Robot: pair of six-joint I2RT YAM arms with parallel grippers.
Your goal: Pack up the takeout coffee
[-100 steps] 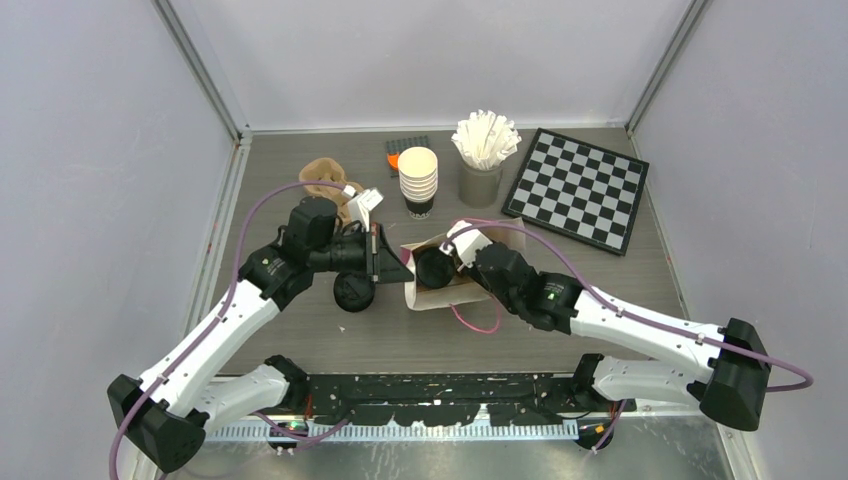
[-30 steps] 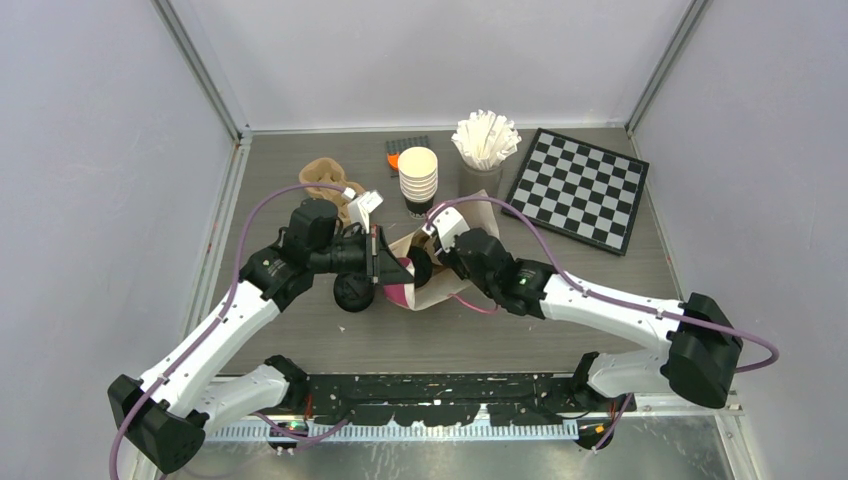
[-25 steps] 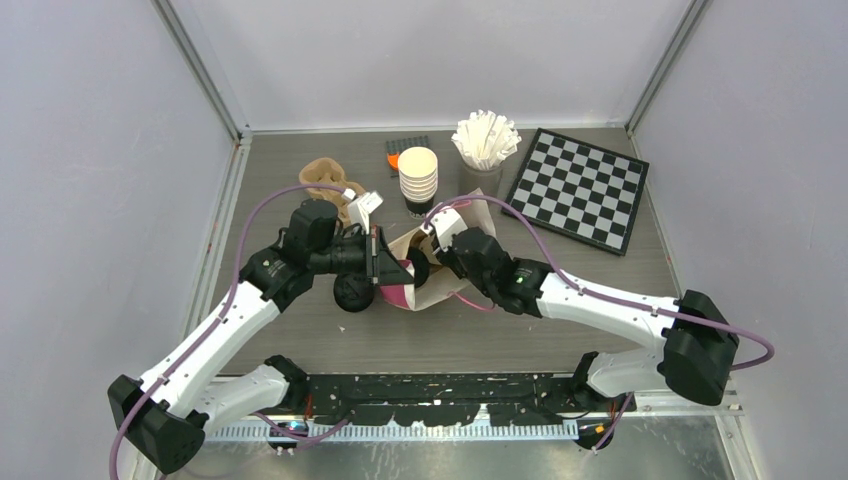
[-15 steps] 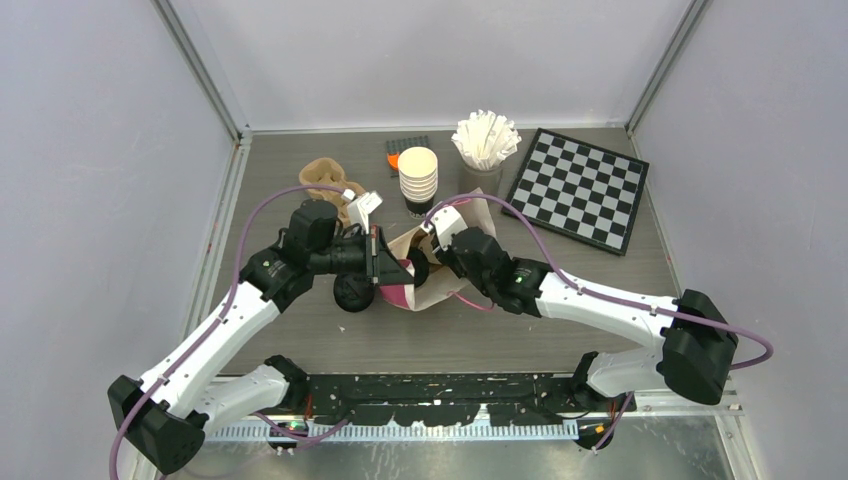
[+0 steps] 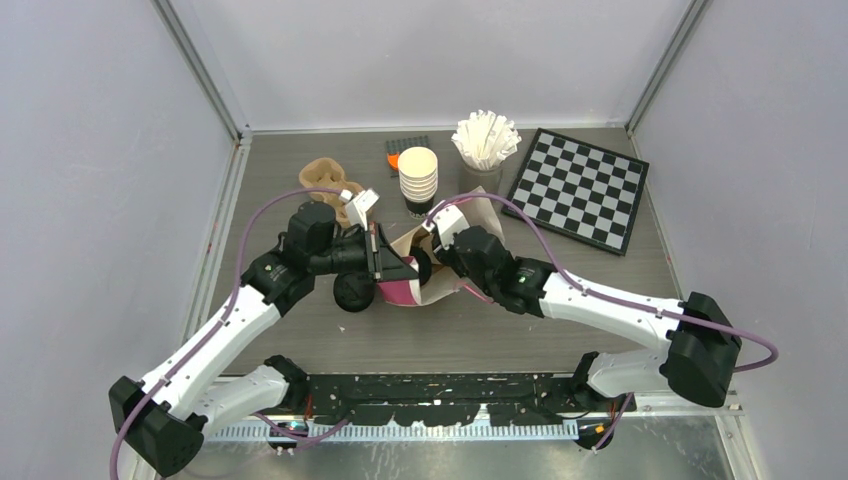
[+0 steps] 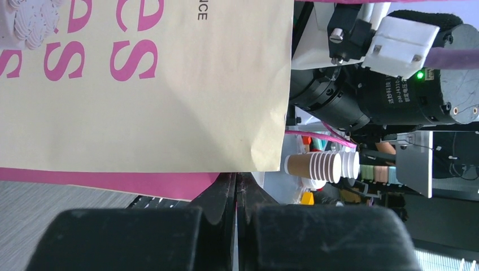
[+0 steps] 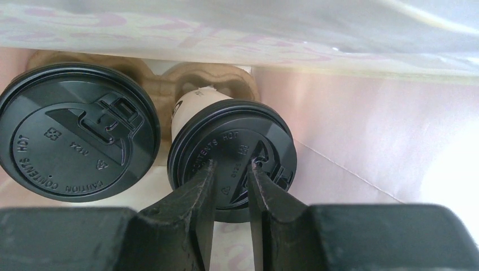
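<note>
Change: The right gripper (image 7: 230, 164) is now reaching into the tan paper bag with pink letters (image 6: 141, 84). A few seconds ago it was only at the bag's mouth, with its fingers close together. The bag's mouth is held no higher now.
What it means: I think the second cup is being set in its place. The packing looks nearly done. What is left is to let go and pull the arm out.
Coffee: Two small cream paper cups with round black lids are inside the bag, in a brown cardboard cup holder (image 7: 192, 76). The first cup (image 7: 79, 132) is at the left of the right wrist view. The second cup (image 7: 226, 141) is in the middle.
Right gripper: Its fingers are close together with a thin gap. The tips are over the second cup's lid. I cannot tell if they are pinching it.
Left gripper (image 6: 235, 178): It is closed tight on the bag's pink edge and holds the mouth open.
Around: At the top of the overhead view are a stack of cream cups with no lids (image 5: 418, 175), a grey cup of white paper sticks (image 5: 485, 140) and a black and white checkerboard (image 5: 577, 187).
Beside the bag: A round black thing (image 5: 352, 290) lies near the left arm. I cannot tell if it is a cup or only a lid.
In the way: The bag's soft wall hangs close over the cups. The right arm fills the mouth, so pulling out could drag the bag or tip a cup.
</note>
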